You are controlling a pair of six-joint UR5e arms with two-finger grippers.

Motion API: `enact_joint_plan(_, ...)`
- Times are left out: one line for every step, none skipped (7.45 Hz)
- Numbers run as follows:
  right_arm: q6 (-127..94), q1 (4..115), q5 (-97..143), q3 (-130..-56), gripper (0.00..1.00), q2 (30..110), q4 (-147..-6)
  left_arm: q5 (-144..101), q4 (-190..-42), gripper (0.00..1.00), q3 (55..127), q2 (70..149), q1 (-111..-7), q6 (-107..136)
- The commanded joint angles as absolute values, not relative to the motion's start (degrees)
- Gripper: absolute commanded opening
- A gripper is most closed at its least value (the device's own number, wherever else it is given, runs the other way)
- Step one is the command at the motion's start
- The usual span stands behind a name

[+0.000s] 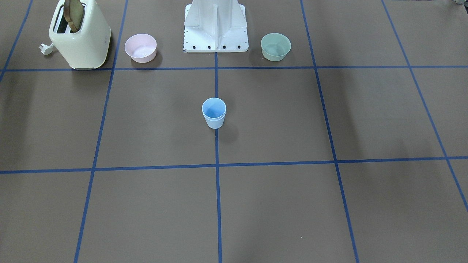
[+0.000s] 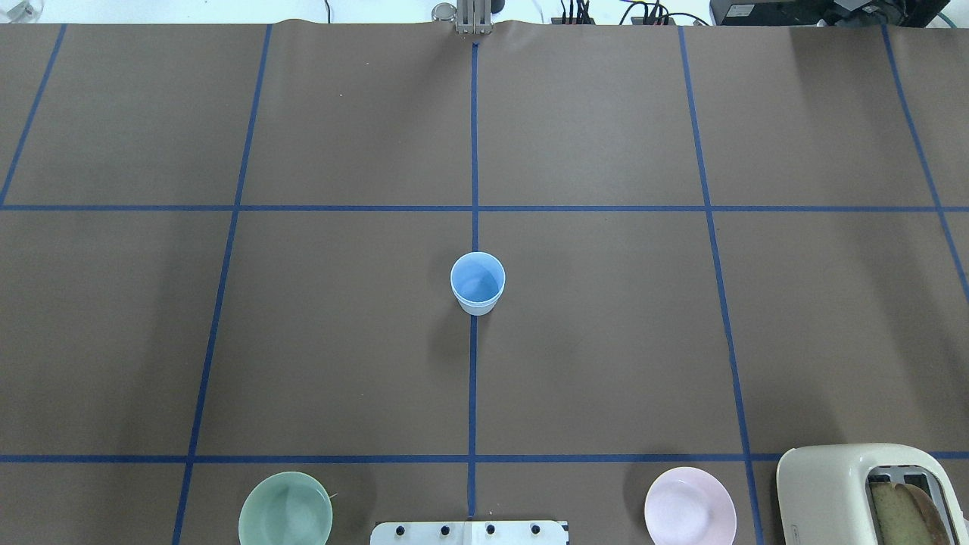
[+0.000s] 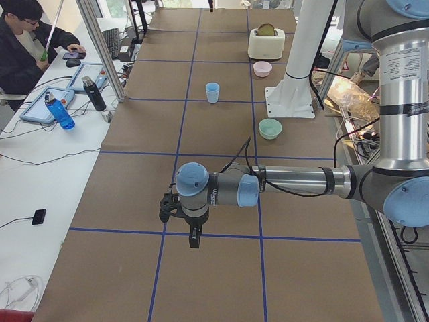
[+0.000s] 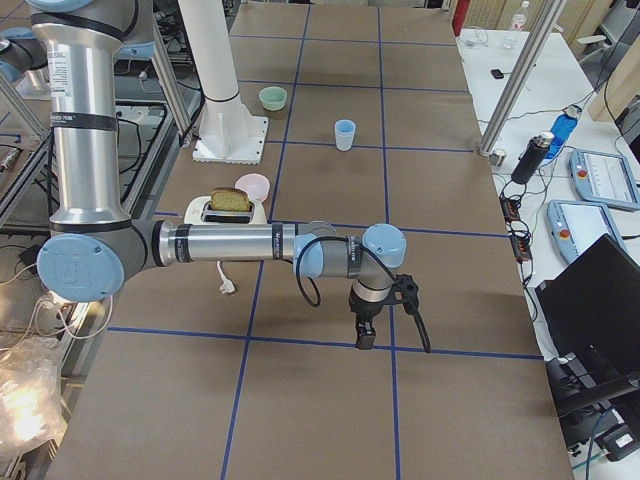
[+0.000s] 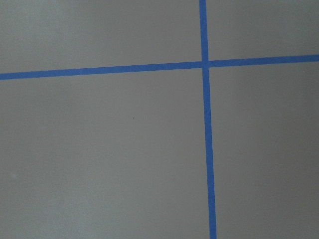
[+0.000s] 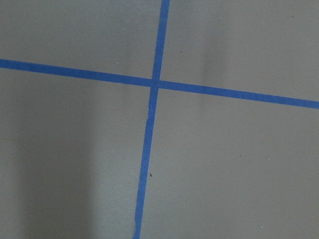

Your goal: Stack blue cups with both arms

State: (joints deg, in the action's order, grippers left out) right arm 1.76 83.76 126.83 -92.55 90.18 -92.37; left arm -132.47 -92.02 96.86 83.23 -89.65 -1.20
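Overhead exterior showed the blue cups [image 2: 478, 284] upright on the table's [image 2: 606, 341] centre tape line, seemingly nested as one stack with a double rim, nothing touching them. Nearer the robot stood the white base block [image 1: 215, 33], with the green bowl [image 1: 275, 46] and pink bowl [image 1: 140, 48] either side, and a toaster [image 1: 80, 36] beyond the pink one. The left gripper [image 3: 194, 238] and right gripper [image 4: 367, 335] hung pointing down, well apart from the stack. Only the side views showed them, so I could not tell how their jaws stood.
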Motion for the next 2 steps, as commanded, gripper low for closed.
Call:
enact_joint_plan(1.8, 83.8, 126.8, -92.5, 1.00, 90.2, -92.4, -132.5, -92.0, 0.98, 96.9, 83.2, -89.6, -1.2)
enact_joint_plan(1.8, 83.8, 126.8, -92.5, 1.00, 90.2, -92.4, -132.5, -92.0, 0.98, 96.9, 83.2, -89.6, -1.2)
